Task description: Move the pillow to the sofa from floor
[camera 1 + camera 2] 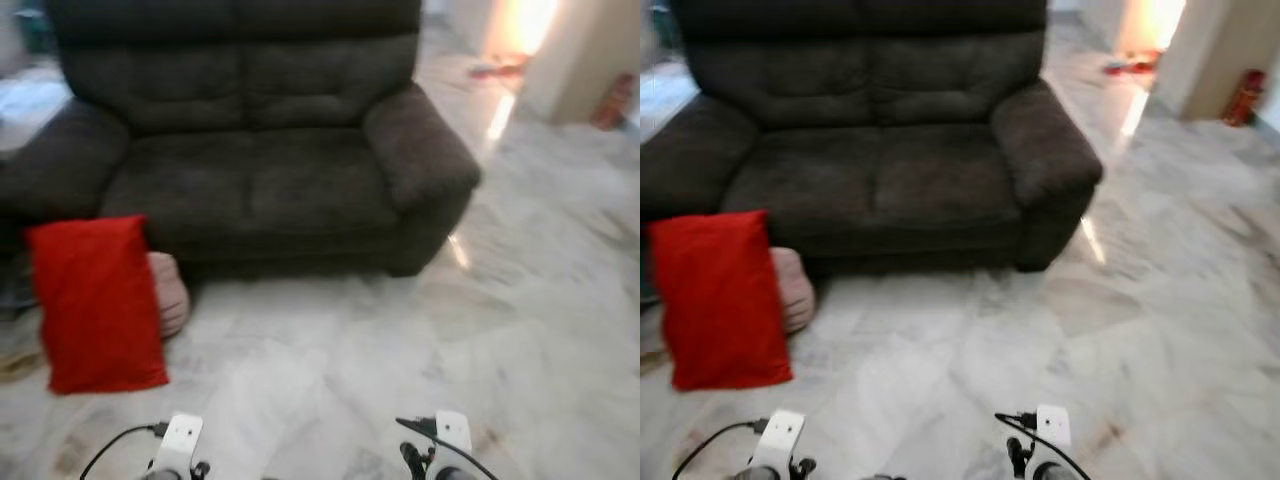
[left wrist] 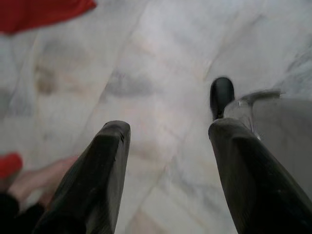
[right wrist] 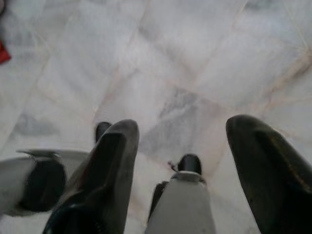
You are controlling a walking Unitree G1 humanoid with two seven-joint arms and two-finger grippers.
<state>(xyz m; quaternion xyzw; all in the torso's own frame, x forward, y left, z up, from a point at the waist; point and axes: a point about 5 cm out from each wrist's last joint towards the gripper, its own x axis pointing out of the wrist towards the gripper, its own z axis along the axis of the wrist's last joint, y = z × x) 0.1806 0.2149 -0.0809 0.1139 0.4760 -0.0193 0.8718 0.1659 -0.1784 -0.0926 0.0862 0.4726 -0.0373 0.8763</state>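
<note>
Two open grippers, pillow not reached yet

Red pillow (image 1: 97,303) stands on the marble floor (image 1: 400,350), leaning at the sofa's (image 1: 250,150) front near its left arm, a pinkish bundle (image 1: 168,292) tucked behind it. Both arms low by my body; left gripper (image 2: 168,146) and right gripper (image 3: 190,146) spread wide, empty, pointing at bare floor. My call: still the approach. I'd turn left and square up to the pillow before reaching, pinch it at the upper edge with the left gripper, keep clear of the bundle. Soft fabric may sag, so bite deep.
</note>
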